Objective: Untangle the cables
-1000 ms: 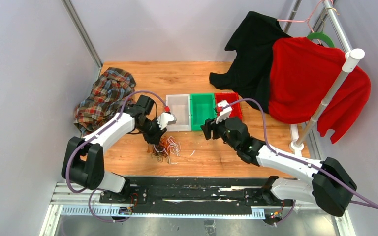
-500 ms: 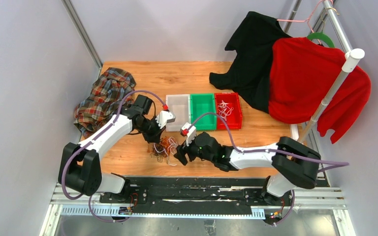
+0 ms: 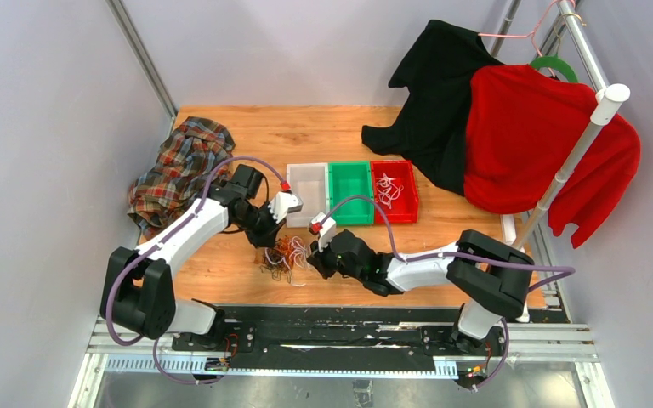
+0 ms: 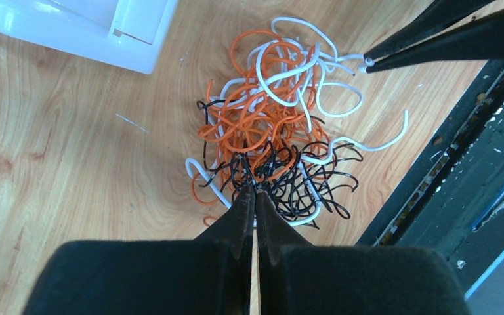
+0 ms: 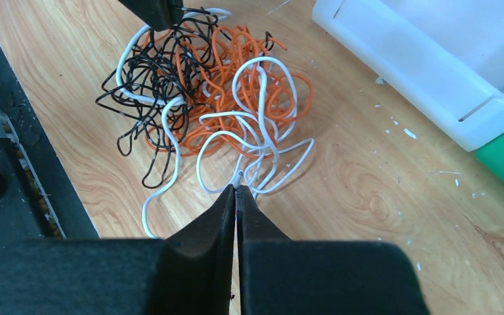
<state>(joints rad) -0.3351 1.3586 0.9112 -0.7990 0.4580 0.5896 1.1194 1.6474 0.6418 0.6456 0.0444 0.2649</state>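
Observation:
The cables [image 3: 287, 255] lie as one tangle of thin black, orange and white strands on the wooden table, in front of the bins. My left gripper [image 3: 272, 245] reaches into the far-left side of the tangle. In the left wrist view its jaws [image 4: 254, 190] are shut, pinching strands in the black part of the cables [image 4: 269, 138]. My right gripper [image 3: 309, 262] comes in from the right and is shut on a white cable [image 5: 262, 154] at the tangle's edge, as its tips [image 5: 236, 188] show. More white cables lie in the red bin [image 3: 410, 194].
A white bin [image 3: 292, 197], a green bin [image 3: 333, 194] and the red bin stand in a row behind the tangle. A plaid cloth [image 3: 178, 166] lies at the far left. A black garment [image 3: 438, 93] and a red sweater [image 3: 544, 144] hang over the far right. A black rail [image 3: 306, 327] runs along the near edge.
My right arm swung from the red bin down and left to the tangle, and its jaws went from open to shut on a white cable. The left gripper stayed at the tangle, shut.

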